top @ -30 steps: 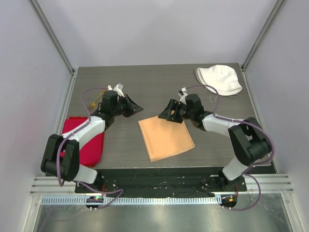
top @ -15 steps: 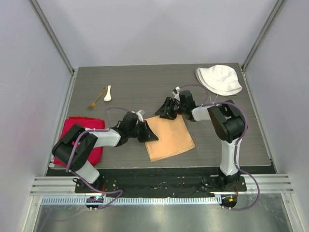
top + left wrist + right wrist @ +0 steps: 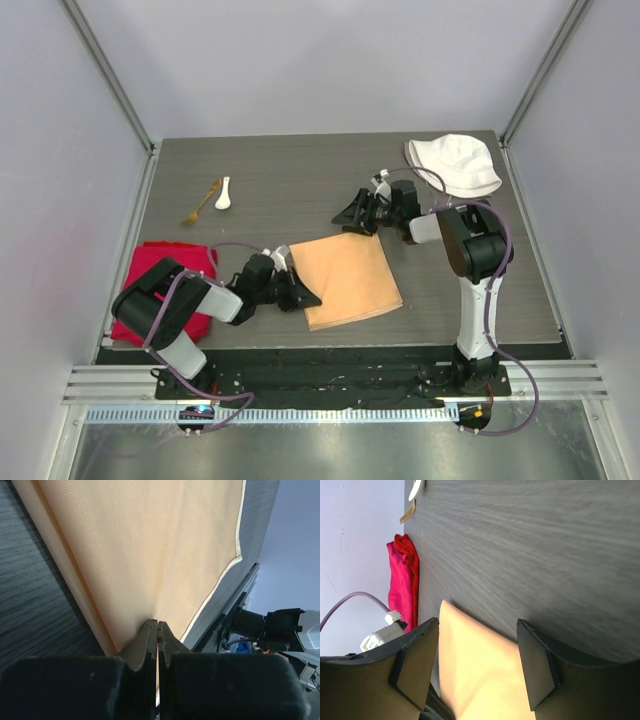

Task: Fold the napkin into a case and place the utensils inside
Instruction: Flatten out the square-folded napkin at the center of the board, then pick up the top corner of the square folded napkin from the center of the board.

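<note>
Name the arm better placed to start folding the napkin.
Left, probably: its pincer is shut on the napkin's left edge, ready to lift and fold. The right pincer stands open at the far edge, gripping nothing.

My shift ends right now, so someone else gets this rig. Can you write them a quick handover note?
Left pincer: shut on the napkin, at its left edge.
Right pincer: open at the napkin's far edge, gripping nothing.
Napkin: flat at the front middle of the table, a broad rectangle, not yet a narrow case.
Spoon and fork: side by side at the table's far left, outside the napkin.
Done: perhaps a first fold; the left edge looks layered.
Left to do: finish the case, put both inside.
</note>
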Controlling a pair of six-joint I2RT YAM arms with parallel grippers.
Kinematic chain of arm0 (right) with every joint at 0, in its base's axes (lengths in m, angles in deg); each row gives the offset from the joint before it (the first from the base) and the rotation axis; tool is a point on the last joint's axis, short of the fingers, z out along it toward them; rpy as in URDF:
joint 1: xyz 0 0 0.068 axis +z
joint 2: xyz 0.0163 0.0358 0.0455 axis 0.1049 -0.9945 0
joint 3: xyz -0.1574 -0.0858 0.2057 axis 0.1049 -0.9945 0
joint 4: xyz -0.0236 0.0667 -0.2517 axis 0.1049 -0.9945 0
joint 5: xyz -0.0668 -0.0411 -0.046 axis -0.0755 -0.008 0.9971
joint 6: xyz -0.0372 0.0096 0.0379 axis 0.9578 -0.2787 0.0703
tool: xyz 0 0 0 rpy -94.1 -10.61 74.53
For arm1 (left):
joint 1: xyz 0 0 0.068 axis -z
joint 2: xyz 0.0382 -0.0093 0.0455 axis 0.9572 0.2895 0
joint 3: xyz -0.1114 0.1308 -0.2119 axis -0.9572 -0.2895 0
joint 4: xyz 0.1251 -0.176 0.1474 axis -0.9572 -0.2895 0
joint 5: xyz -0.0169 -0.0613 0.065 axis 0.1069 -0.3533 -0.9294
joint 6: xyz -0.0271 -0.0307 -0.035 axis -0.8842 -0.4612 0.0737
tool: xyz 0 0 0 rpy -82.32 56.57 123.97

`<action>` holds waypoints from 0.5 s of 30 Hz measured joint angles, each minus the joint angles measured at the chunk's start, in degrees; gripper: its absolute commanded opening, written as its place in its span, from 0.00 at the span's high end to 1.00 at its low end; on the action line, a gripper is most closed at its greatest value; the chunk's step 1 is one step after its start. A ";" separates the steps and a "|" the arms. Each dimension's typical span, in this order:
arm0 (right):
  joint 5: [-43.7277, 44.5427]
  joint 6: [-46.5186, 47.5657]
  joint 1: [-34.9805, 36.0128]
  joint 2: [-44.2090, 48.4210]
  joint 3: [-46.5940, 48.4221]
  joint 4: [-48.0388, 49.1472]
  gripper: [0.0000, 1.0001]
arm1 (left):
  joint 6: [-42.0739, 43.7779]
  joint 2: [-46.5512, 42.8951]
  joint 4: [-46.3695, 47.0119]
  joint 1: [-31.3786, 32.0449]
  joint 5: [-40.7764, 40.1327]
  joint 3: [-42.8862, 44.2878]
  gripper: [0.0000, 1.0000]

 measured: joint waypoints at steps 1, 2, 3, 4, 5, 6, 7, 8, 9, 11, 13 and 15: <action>-0.37 0.50 -0.59 -0.24 0.22 0.26 0.28 | -0.24 0.28 0.96 -0.04 0.09 -0.28 0.97; -0.52 1.09 -1.25 -0.37 0.39 0.50 0.28 | -0.44 0.55 1.90 -0.07 0.15 -0.57 0.97; -0.74 1.31 -1.92 -0.50 0.48 0.81 0.28 | -0.55 0.61 2.45 -0.09 0.17 -0.76 0.97; -1.29 1.42 -2.95 -0.94 0.59 1.60 0.28 | -0.55 0.59 2.75 -0.09 0.07 -0.90 0.97; -1.88 1.42 -3.93 -1.42 0.81 2.14 0.28 | -0.50 0.57 2.73 -0.09 0.00 -0.92 0.97; -2.43 1.38 -4.76 -1.77 1.22 2.14 0.28 | -0.42 0.42 2.54 -0.09 -0.07 -0.87 0.96; -2.67 1.53 -5.44 -1.90 1.81 1.51 0.28 | -0.24 0.11 2.14 -0.09 -0.52 -0.79 0.96; -2.64 2.25 -5.97 -1.90 2.58 0.11 0.28 | 0.09 -0.31 1.25 -0.09 -0.98 -0.55 0.95; -2.14 3.43 -6.38 -1.88 3.41 -1.33 0.28 | 0.46 -0.96 -0.24 -0.07 -1.36 -0.11 0.92; -0.24 5.46 -7.10 -1.09 4.76 -4.74 0.28 | 2.03 -2.84 -4.87 -0.07 -2.23 1.03 0.89; 3.76 7.43 -7.50 1.20 5.14 -10.08 0.27 | 4.11 -4.79 -10.71 -0.07 -3.39 2.91 0.80; 10.80 9.29 -7.65 5.46 5.25 -19.69 0.25 | 6.75 -6.99 -18.32 -0.07 -5.40 6.12 0.74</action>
